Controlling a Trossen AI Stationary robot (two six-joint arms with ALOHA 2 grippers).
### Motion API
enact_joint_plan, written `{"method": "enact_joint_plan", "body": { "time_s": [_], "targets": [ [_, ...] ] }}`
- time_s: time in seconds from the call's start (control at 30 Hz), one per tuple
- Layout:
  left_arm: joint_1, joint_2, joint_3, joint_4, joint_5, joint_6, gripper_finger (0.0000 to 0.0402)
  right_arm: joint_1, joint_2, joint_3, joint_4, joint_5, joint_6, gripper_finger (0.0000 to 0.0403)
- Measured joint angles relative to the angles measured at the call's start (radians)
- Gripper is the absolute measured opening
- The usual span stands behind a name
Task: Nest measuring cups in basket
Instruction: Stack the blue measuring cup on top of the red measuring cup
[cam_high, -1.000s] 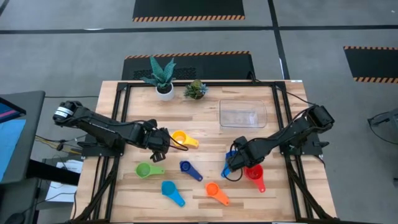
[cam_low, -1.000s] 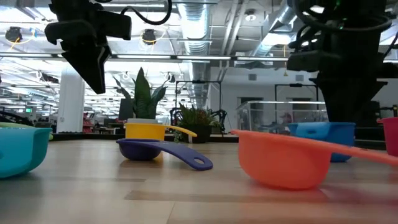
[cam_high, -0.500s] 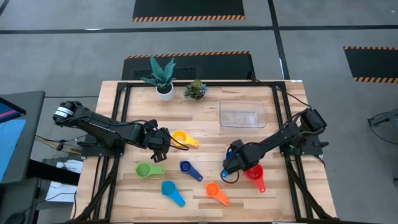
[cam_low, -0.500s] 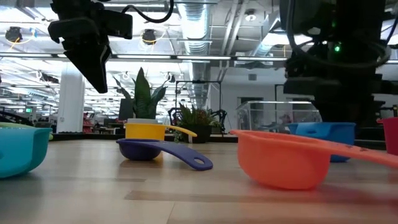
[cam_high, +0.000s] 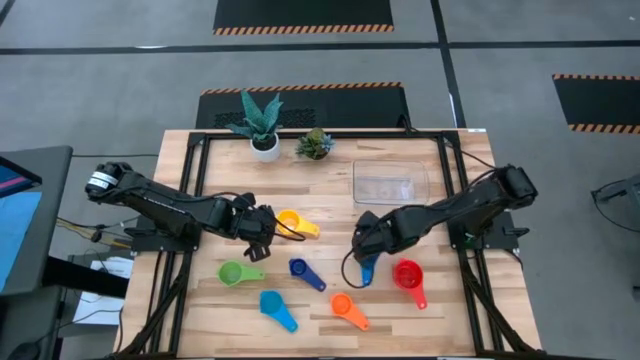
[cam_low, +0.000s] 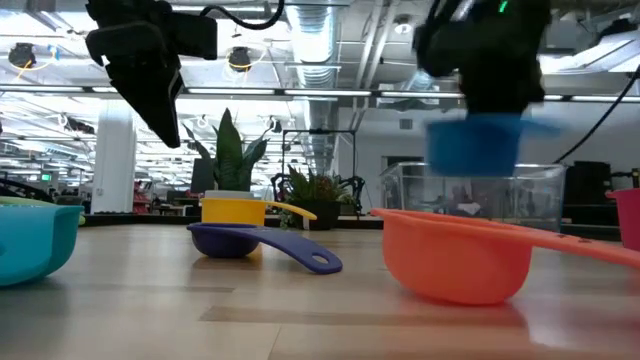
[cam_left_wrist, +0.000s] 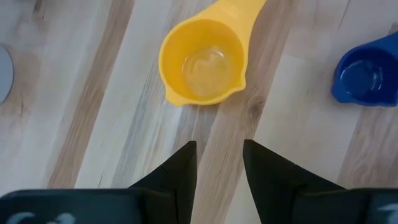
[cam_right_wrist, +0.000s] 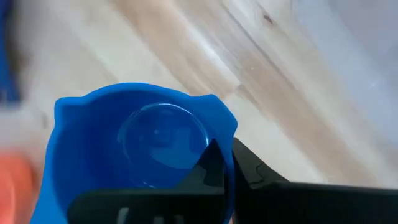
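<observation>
We see the right gripper (cam_high: 366, 243) near the middle of the table, its fingers pinched on the rim of a blue measuring cup (cam_right_wrist: 134, 146), one finger inside the bowl and one outside. In the low view that blue cup (cam_low: 472, 143) hangs clear above the wooden table (cam_high: 330, 195), with the clear basket (cam_low: 480, 190) behind it. From above, the basket (cam_high: 390, 182) sits on the far right part of the table and looks empty.

We find the left gripper (cam_high: 258, 226) hovering just beside the yellow measuring cup (cam_high: 288, 220), its fingers (cam_left_wrist: 180, 168) spread with a gap between them and nothing in it. The yellow cup (cam_left_wrist: 202, 62) lies upright on the wood ahead of those fingers, not touched.

The other cups rest on the table nearer the front edge: a green cup (cam_high: 233, 273), a dark blue cup (cam_high: 300, 268), a light blue cup (cam_high: 272, 302), an orange cup (cam_high: 343, 305) and a red cup (cam_high: 407, 274). They lie well apart from one another.

Two potted plants (cam_high: 262, 125) stand at the far edge.
</observation>
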Motion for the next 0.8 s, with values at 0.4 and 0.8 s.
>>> {"method": "enact_joint_plan", "body": {
  "time_s": [0.4,0.8],
  "targets": [
    [0.000,0.000,0.000,0.037,0.000,0.000,0.0122,0.187,-0.070,0.086,-0.368,-0.026,-0.084,0.0008],
    [0.000,0.000,0.000,0.082,-0.027,0.031,0.0122,0.362,-0.023,0.019,-0.421,-0.022,0.115,0.0007]
  ]
}}
